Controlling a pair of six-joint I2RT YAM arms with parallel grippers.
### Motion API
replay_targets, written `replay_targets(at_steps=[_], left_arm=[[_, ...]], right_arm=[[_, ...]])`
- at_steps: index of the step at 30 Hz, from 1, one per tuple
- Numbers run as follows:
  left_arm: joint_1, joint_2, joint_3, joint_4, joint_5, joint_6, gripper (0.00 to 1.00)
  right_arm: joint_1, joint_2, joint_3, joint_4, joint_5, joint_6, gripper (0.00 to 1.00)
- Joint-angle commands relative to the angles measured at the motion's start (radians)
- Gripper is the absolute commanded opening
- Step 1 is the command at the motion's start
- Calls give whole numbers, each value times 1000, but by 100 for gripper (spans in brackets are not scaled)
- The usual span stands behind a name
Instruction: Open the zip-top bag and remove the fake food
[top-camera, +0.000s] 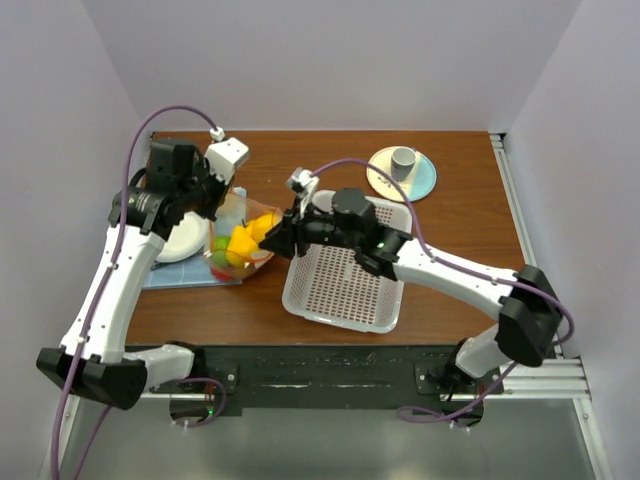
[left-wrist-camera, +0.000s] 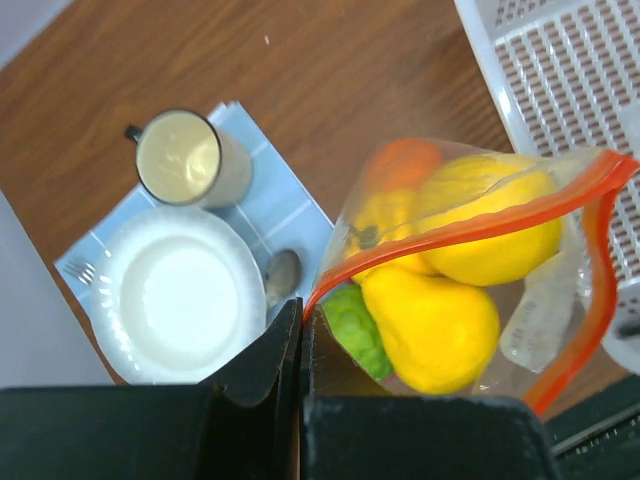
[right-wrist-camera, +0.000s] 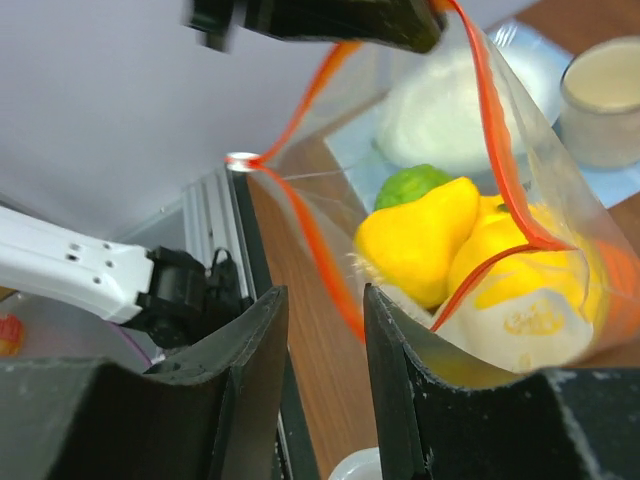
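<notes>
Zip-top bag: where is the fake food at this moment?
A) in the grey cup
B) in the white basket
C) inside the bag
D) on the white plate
C: in the left wrist view the yellow, orange and green fake food shows through the clear plastic of the zip-top bag, bunched together behind its orange-red strip.

Wooden table (top-camera: 460, 235) bears white basket (top-camera: 345, 285), blue mat (top-camera: 172, 276), plate (top-camera: 426, 181).
</notes>
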Motion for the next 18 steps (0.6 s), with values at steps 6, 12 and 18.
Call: replay_targets(at_steps=[6,12,18], left_arm=[[-5,-111,-178,19,72,-31,0],[-5,-113,-229,42,133,-46,0],[-3,-113,-148,28,107,-40,0]], right_arm=[[114,148,112,18,154,3,38],[216,229,272,-172,408,-58,46],[231,350,412,-327,519,-49,65]])
